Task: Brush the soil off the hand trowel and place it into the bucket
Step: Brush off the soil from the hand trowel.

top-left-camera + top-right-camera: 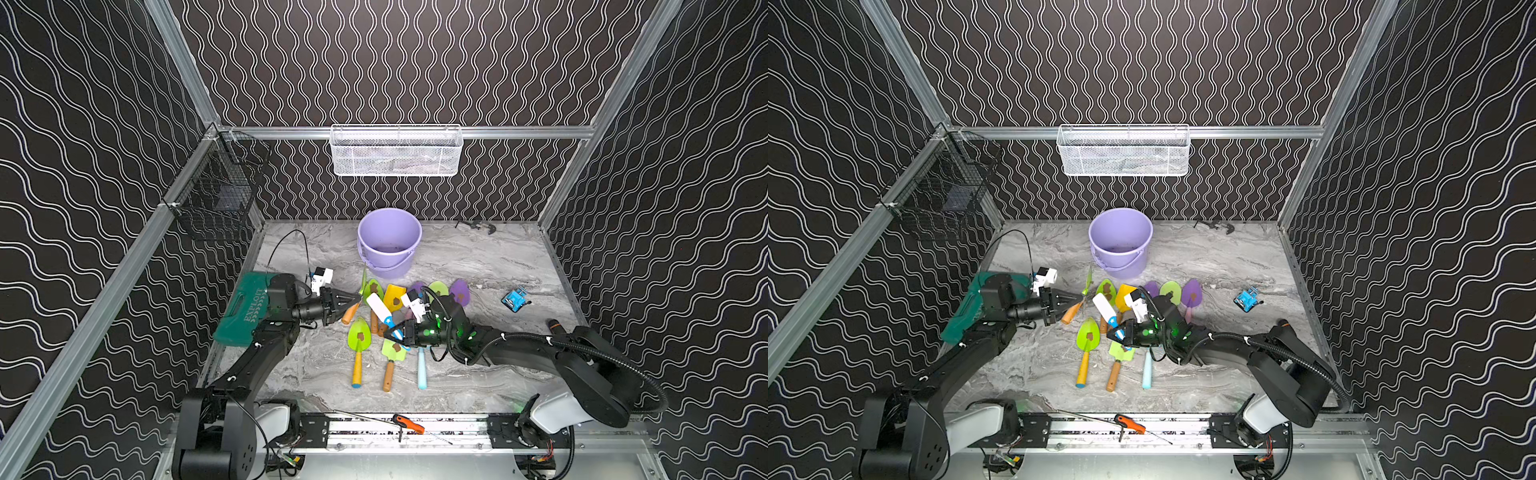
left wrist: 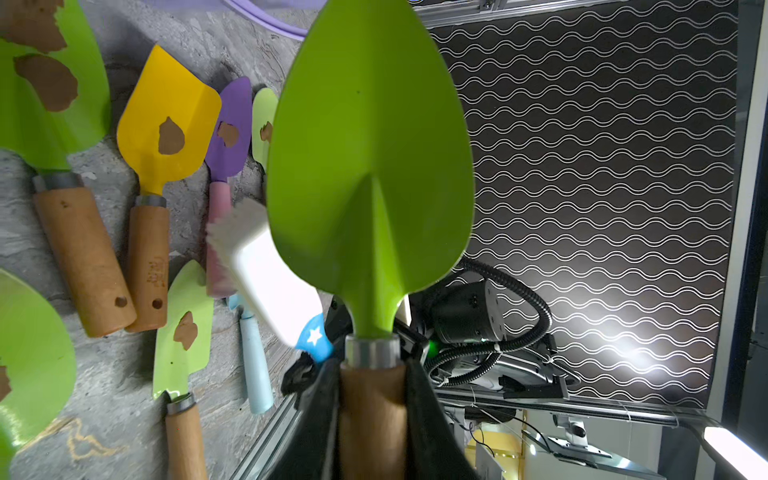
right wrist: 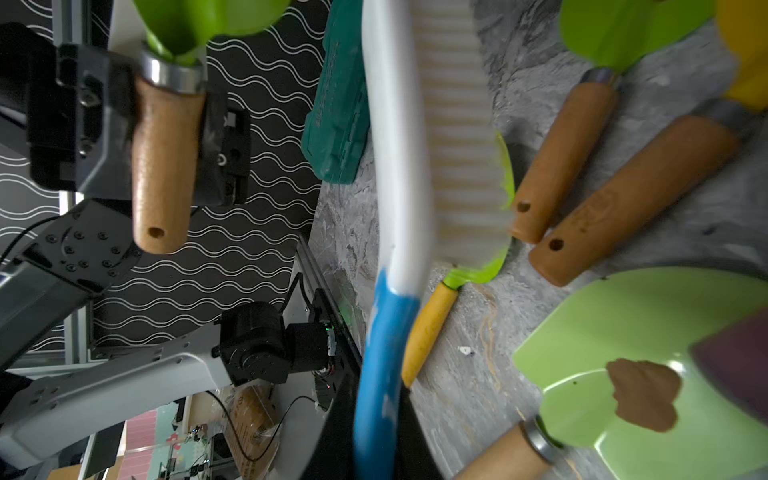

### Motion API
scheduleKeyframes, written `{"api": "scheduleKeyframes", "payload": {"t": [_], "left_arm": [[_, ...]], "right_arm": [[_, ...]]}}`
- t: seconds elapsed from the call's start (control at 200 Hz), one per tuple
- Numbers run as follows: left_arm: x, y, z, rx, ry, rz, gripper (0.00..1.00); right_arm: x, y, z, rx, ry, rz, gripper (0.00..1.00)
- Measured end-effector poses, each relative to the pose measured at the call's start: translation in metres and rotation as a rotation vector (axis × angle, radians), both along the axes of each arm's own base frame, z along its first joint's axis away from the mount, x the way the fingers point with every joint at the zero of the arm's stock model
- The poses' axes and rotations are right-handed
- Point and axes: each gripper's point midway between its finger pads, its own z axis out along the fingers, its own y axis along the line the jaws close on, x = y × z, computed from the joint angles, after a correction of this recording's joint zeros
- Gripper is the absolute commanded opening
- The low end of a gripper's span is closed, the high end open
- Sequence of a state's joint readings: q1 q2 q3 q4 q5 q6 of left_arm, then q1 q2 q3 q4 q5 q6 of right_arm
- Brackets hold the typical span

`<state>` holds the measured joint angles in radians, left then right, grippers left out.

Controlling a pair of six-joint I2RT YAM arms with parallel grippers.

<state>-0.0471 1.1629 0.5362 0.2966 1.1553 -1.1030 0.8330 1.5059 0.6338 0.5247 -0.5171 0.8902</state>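
My left gripper [image 1: 353,300] [image 2: 372,374] is shut on the wooden handle of a green hand trowel [image 2: 370,145], held off the table with its blade edge-on in a top view [image 1: 364,286]. No soil shows on the blade face seen in the left wrist view. My right gripper [image 1: 392,332] [image 3: 380,415] is shut on the blue handle of a white-headed brush [image 1: 379,306] [image 3: 399,166]. The brush head lies close beside the held blade; I cannot tell whether they touch. Soil [image 2: 171,136] [image 3: 644,395] sits on trowels lying below. The lilac bucket [image 1: 390,266] [image 1: 1121,266] stands upright behind them.
Several more trowels [image 1: 358,349] lie fanned between the grippers and the bucket. A green case [image 1: 245,309] lies under the left arm, and a small blue object [image 1: 515,299] lies at the right. A white mesh basket [image 1: 397,151] and a black wire basket [image 1: 216,195] hang on the walls.
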Motion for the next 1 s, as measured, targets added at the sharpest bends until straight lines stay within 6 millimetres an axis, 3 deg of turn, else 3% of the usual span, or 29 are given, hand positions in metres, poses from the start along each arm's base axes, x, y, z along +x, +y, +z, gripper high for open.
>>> {"api": "scheduleKeyframes", "payload": {"t": [0.195, 0.325, 0.415, 0.816, 1.001], "left_arm": [[0.000, 0.000, -0.002, 0.004, 0.002, -0.001, 0.00], [0.000, 0.000, -0.005, 0.002, -0.003, -0.001, 0.00], [0.000, 0.000, -0.006, -0.009, 0.006, 0.004, 0.00], [0.014, 0.000, 0.003, -0.143, 0.013, 0.043, 0.00], [0.019, 0.001, 0.013, -0.198, 0.016, 0.066, 0.00]], "right_arm": [[0.017, -0.009, 0.042, 0.111, -0.070, -0.060, 0.00], [0.017, -0.004, 0.070, 0.189, -0.119, -0.040, 0.00], [0.015, -0.001, 0.079, 0.232, -0.118, -0.020, 0.00], [-0.002, 0.019, 0.072, 0.402, 0.016, 0.072, 0.00], [-0.006, 0.021, 0.057, 0.477, 0.070, 0.086, 0.00]]}}
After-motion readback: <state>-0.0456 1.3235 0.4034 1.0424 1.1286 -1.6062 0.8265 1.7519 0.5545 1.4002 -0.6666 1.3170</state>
